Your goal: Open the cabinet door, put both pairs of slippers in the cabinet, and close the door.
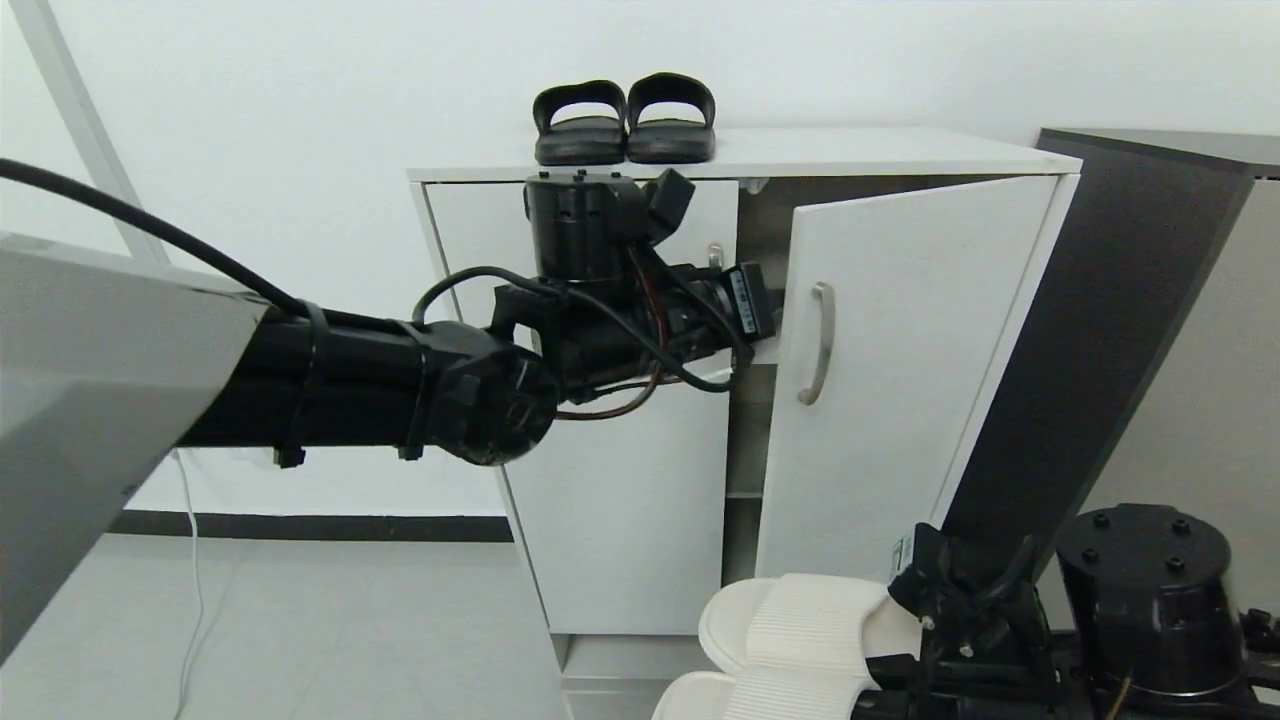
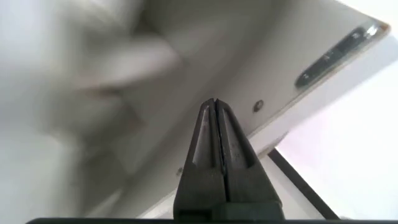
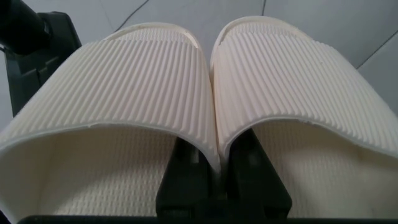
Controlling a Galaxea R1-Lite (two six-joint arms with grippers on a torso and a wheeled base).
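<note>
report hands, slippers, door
Left hand shut, empty, by the half-open door. Right hand shut on white slippers. Black slippers on cabinet top.

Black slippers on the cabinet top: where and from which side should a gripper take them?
Best pinch the two adjoining strap walls where the black slippers touch, coming from the front. The pair stands side by side, strap arches open toward the robot, so one finger should slide into each.
</note>
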